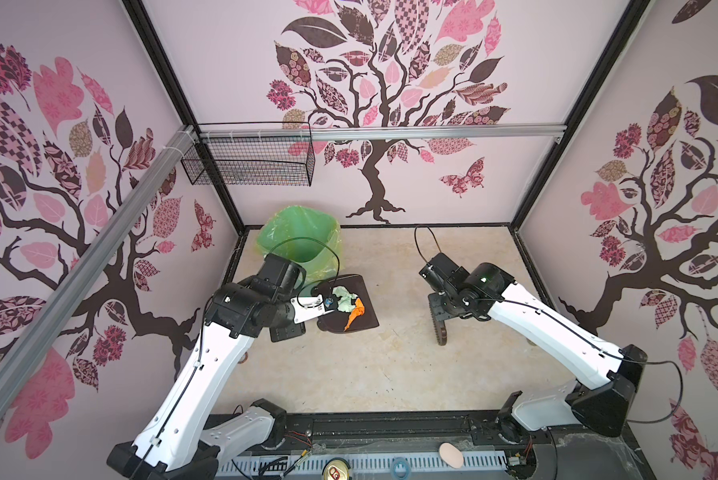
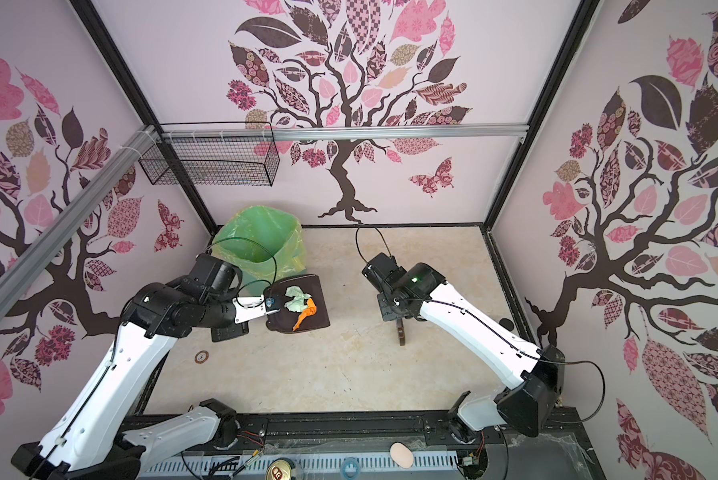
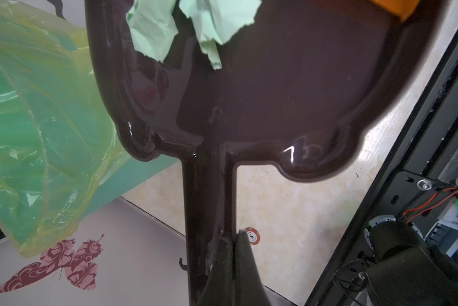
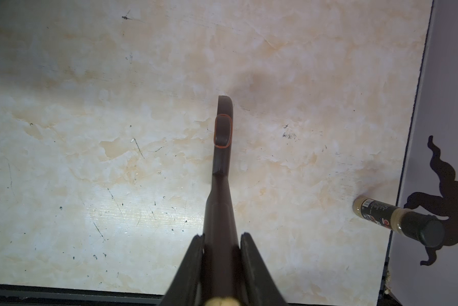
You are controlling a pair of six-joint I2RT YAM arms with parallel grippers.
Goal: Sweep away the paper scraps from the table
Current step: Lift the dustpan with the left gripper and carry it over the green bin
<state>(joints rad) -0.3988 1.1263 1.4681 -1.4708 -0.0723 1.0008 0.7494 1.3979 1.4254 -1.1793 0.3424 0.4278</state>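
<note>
Table (image 1: 390, 365): left tool (image 3: 233, 235) tight on dustpan (image 3: 288, 92)

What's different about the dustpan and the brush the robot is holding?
The dustpan is wide and flat; the brush is long and thin. The dustpan carries the paper scraps; no scraps show on the brush. The left claw grips the dustpan beside the green-lined bin, while the right claw grips the brush farther right, away from the bin. Both are dark brown.
</note>
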